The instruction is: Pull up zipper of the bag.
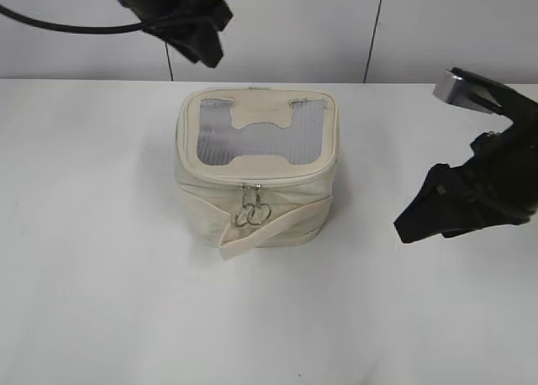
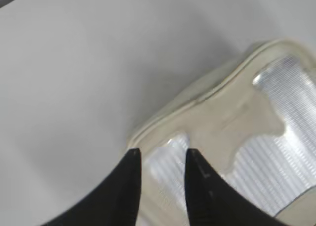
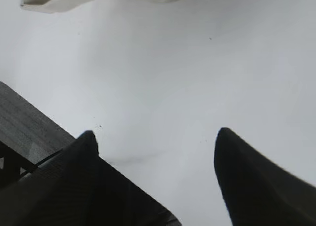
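Note:
The cream bag (image 1: 256,162) stands in the middle of the white table, its grey mesh window facing up. Its zipper (image 1: 252,180) runs round the lid rim, and two silver ring pulls (image 1: 252,214) hang together at the front middle. A cream strap end (image 1: 261,234) crosses the front side. My left gripper (image 1: 206,40) hovers above the bag's back left corner; in the left wrist view its jaws (image 2: 162,154) are a little apart and empty over the lid (image 2: 256,152). My right gripper (image 1: 416,217) is open and empty to the right of the bag, over bare table (image 3: 155,137).
The white table (image 1: 101,276) spreads around the bag. A grey wall (image 1: 454,23) stands behind it. The right wrist view shows the strap end (image 3: 49,3) at the top left and a dark table edge (image 3: 24,127) at the left.

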You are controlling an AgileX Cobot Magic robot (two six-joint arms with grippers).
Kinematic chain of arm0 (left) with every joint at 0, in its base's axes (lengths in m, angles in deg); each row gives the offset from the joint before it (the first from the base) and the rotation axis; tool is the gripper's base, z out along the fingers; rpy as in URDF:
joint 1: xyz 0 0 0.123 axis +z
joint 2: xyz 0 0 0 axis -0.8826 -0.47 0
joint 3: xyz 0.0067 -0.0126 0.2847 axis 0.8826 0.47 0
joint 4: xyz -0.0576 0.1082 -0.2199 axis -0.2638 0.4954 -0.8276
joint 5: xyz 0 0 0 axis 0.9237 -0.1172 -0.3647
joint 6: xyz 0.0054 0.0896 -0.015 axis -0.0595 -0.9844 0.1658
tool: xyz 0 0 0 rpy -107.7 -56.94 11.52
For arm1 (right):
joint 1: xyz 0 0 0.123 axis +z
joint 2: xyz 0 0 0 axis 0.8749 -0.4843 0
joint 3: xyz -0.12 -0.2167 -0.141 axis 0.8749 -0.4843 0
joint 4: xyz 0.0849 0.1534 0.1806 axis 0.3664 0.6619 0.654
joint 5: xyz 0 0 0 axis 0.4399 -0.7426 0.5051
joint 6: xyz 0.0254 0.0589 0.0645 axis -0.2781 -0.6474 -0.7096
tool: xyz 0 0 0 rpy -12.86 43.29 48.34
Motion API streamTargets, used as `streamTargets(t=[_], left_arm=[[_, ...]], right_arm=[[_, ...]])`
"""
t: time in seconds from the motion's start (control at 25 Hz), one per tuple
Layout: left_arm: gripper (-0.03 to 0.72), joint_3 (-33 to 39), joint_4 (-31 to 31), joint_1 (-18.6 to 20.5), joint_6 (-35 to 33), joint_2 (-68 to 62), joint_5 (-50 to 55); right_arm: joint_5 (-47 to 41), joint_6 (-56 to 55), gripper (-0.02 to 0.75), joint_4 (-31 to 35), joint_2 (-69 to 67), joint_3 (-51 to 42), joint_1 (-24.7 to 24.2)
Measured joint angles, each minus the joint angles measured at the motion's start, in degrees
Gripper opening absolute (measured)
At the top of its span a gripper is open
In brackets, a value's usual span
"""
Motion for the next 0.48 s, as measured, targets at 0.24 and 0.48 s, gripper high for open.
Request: streamTargets(t=[0.24, 0.48], left_arm=[[0.236, 25.00, 6.08, 0.61, 4.69, 17.37, -8.89], [0.236, 47.23, 2.99, 4.93, 5.19, 41.99, -12.08]], right_arm=[[-2.50, -9.29, 0.571, -6.16, 8.44, -3.05, -0.71], [-7.62, -15.42, 0.570, -10.77, 20.08, -6.45, -0.71]])
